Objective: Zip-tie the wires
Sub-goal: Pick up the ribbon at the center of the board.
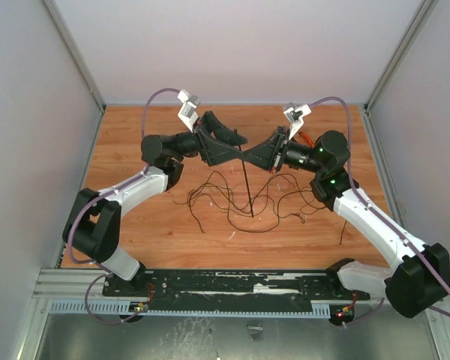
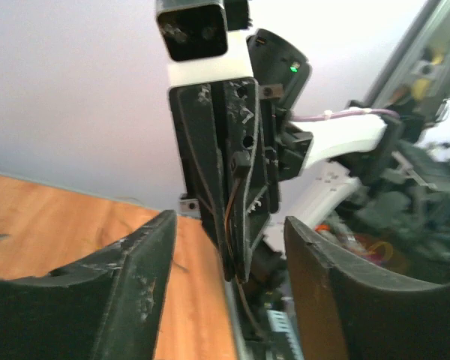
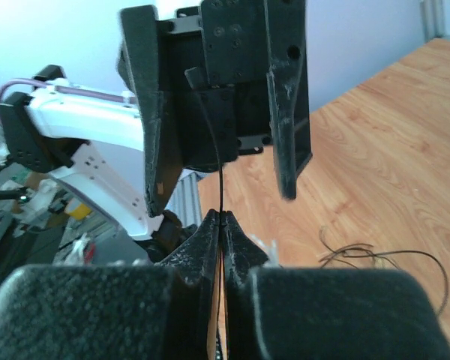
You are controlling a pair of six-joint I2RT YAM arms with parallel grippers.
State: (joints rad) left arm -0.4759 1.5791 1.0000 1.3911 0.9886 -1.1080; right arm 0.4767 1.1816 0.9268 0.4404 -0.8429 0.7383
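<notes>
The wires [image 1: 232, 196] lie as a loose tangle of thin dark strands on the wooden table [image 1: 135, 135], and also show low in the right wrist view [image 3: 382, 255]. Both arms meet above them. My right gripper [image 1: 253, 156] [image 3: 223, 217] is shut on a thin black zip tie [image 3: 219, 165], whose tail [image 1: 248, 191] hangs down to the wires. My left gripper [image 1: 238, 146] [image 2: 231, 221] is open, its fingers [image 3: 289, 112] standing on either side of the tie's upper part. In the left wrist view the right gripper's shut fingers [image 2: 240, 187] sit between mine.
An orange-handled tool [image 1: 306, 139] peeks out behind the right wrist. A black cable rail [image 1: 232, 285] runs along the near edge. Grey walls [image 1: 30, 112] close in the table on the left, back and right.
</notes>
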